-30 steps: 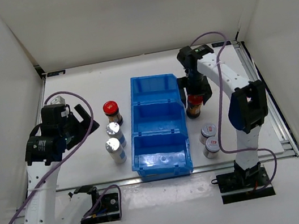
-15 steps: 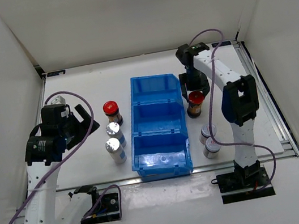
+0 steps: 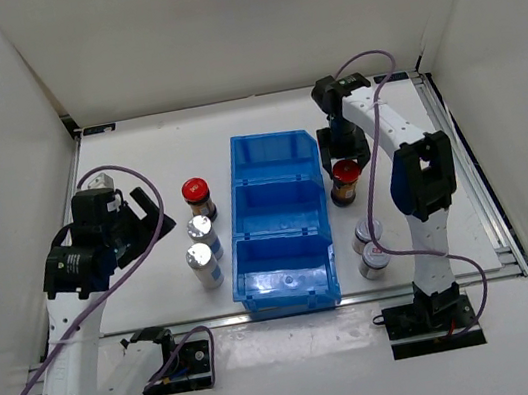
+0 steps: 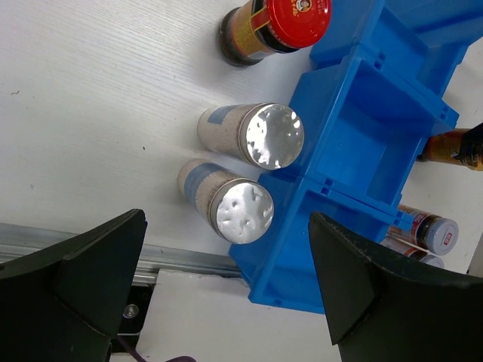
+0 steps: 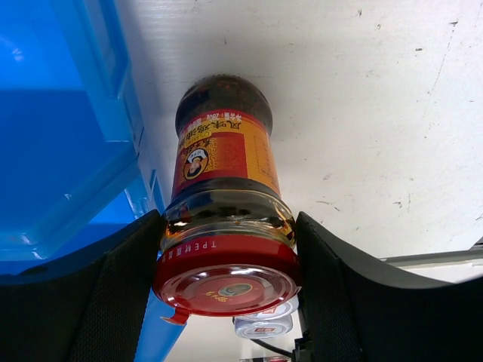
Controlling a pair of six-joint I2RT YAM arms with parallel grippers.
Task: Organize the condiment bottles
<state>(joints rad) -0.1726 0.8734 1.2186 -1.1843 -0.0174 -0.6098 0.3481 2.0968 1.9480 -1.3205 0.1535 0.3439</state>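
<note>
My right arm (image 3: 408, 148) reaches down right of the bin (image 3: 290, 302), its fingers (image 5: 113, 286) pinching a red-capped bottle (image 5: 225, 196) standing on the worktop (image 3: 183, 140). My left fingers (image 4: 75, 279) hang spread, left of two silver-topped bottles (image 4: 272, 136) beside the bin.

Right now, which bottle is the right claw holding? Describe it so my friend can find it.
Find the blue bin in the middle of the table. Just right of it is a bottle held by the right gripper. It is dark brown with a red cap, unlike the two silver-capped bottles nearer the arm bases.
</note>
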